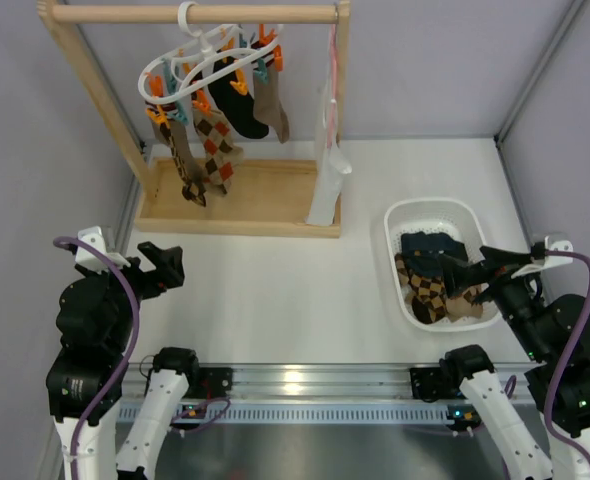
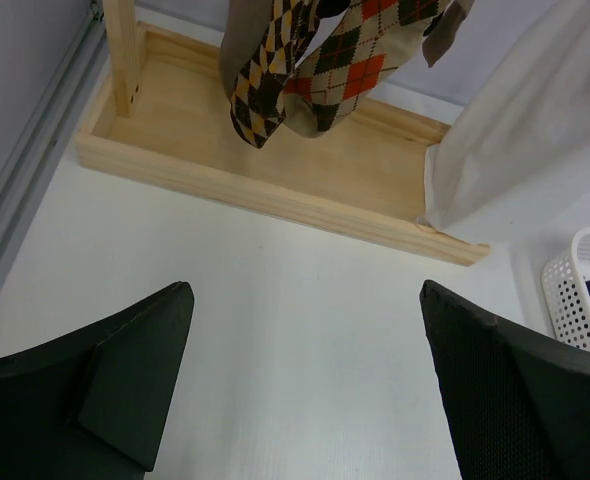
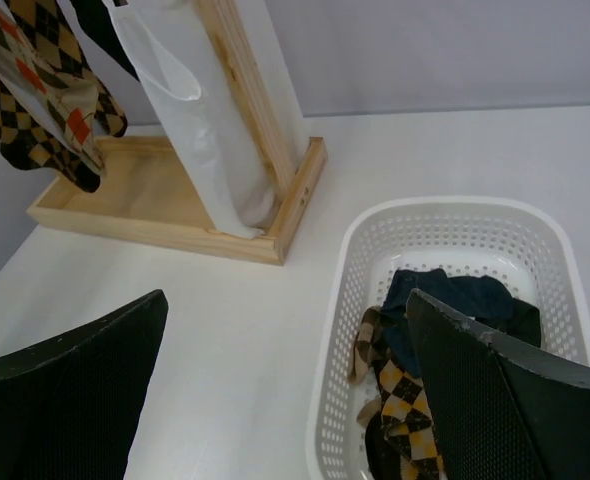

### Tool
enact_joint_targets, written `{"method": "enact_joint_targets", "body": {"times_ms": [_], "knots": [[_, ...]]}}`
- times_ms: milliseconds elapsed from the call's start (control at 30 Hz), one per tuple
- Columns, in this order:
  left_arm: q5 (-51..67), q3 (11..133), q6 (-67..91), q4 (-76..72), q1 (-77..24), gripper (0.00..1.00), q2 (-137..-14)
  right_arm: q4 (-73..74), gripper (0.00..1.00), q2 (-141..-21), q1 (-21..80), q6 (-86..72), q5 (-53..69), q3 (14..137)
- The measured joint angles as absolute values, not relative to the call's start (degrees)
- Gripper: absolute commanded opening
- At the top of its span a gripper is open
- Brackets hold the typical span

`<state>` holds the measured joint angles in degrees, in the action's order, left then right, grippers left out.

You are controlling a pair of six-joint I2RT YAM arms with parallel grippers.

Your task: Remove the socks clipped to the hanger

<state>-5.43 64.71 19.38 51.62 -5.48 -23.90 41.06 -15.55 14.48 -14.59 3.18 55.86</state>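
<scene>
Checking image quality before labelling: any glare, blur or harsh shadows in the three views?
Top external: bright glare on the metal rail at the near edge; table evenly lit, shadows faint. Left wrist: socks sharp, the left gripper dark with little detail. Right wrist: basket crisp, the right gripper likewise underexposed.

1. The top view looked down from high at the near side, wide, over the whole surface (image 1: 305, 290), rack (image 1: 265, 190) and basket (image 1: 433, 203).
2. The left wrist view sat low and close, facing the rack's base past the left pincer (image 2: 305, 300).
3. The right wrist view looked past the right pincer (image 3: 287, 300), down at the basket and the rack's right end.
4. Both wrist views shared the white cloth (image 2: 515, 130) and socks (image 2: 325, 70).
</scene>
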Motion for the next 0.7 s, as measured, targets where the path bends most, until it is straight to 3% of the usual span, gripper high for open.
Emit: {"method": "enact_joint_targets", "body": {"times_ms": [500,700], "knots": [[-5.98,64.71,20.49,51.62,-5.48,0.99,-23.92,37.28,1.0,-15.03,14.48,-15.64,7.73,50.06],[-5.45,65.32,22.65,51.83,-5.48,0.99,-26.41,31.57,0.99,-14.76,14.46,-17.61,17.5,46.68]]}}
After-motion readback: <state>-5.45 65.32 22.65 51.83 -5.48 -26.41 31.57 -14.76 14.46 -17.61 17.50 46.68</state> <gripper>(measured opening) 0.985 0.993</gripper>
